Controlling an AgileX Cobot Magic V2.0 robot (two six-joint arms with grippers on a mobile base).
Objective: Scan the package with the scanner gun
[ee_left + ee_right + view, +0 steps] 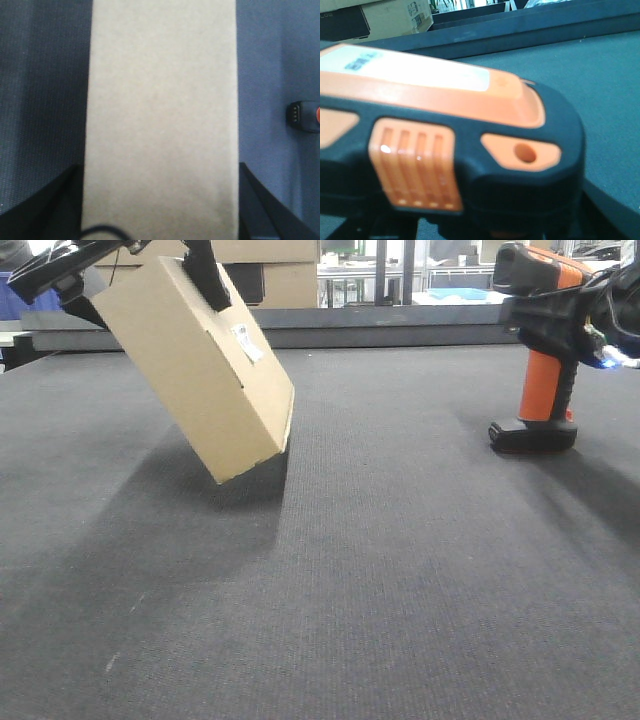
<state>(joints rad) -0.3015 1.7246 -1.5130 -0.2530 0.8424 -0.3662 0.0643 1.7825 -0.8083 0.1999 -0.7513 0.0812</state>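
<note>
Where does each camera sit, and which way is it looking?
Front view: low over the table, facing forward; left gripper holds the package, right gripper at the scanner gun.
Left wrist: looks down the package's face; its fingers flank it.
Right wrist: close on the scanner gun's head; no arm clearly visible.
Shared: front and left wrist both show package and scanner gun.

The place looked like a logistics or warehouse test lab. A broad bench [400, 590] covered in dark grey matting filled the view. Behind the bench stood stacked brown cartons [285, 280], dark upright posts [395, 270] and, blurred, possibly a blue tray [465, 295] on another table.
</note>
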